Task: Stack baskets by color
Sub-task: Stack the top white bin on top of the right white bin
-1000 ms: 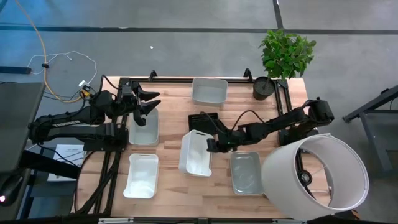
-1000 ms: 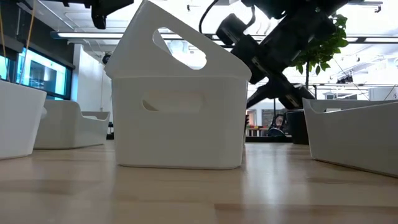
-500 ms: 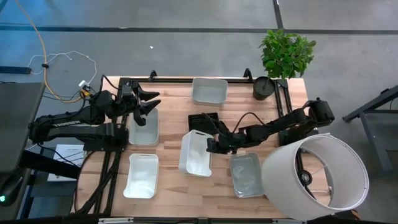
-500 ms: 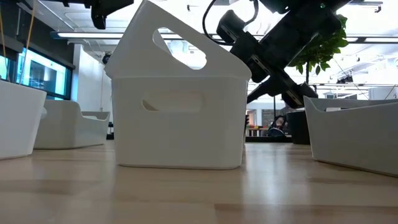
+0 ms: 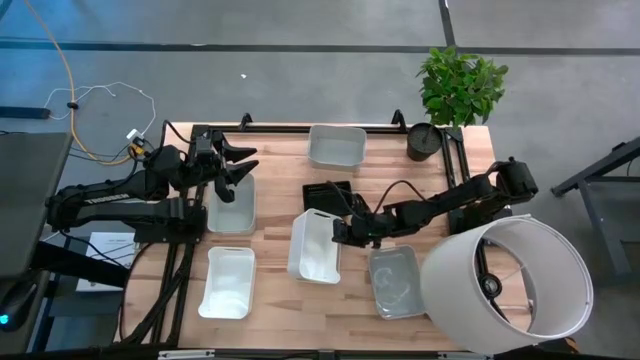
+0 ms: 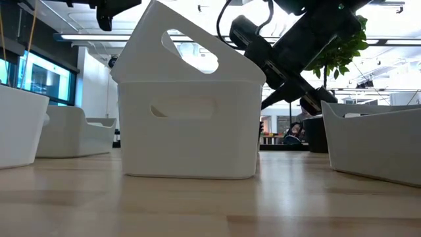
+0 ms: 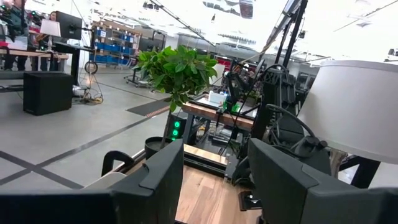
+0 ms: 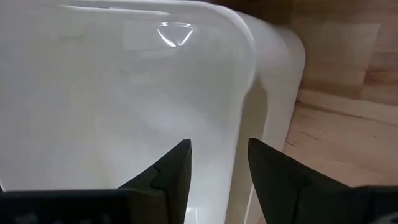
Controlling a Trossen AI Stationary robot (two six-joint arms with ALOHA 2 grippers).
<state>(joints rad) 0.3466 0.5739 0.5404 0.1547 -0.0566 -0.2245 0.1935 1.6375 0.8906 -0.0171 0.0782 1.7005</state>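
The tilted white basket (image 5: pixel 316 246) is sitting near the middle of the wooden table (image 5: pixel 270 190), its long axis running from the far edge toward the near edge; in the low view (image 6: pixel 187 99) it is leaning inside a second white basket beneath it, one end raised. The right gripper (image 5: pixel 340 233) is reaching in low from the right, arm stretched nearly flat across the table, its fingers (image 8: pixel 177 168) standing apart astride the basket's right-hand wall, one inside and one outside; whether they are pressing the wall cannot be told. The translucent grey basket (image 5: pixel 396 281) is lying just beside it on the right, long axis also far-to-near, slightly skewed. A black mesh basket (image 5: pixel 328 193) is lying just beyond the white one. Another grey basket (image 5: pixel 336 146) is resting at the far edge, long axis left-to-right. Two more baskets are lying on the left side, a grey one (image 5: pixel 232 208) under the left gripper (image 5: pixel 240 165) and a white one (image 5: pixel 228 282) nearer the front. The left gripper is hovering with its fingers (image 7: pixel 158 180) apart, holding nothing
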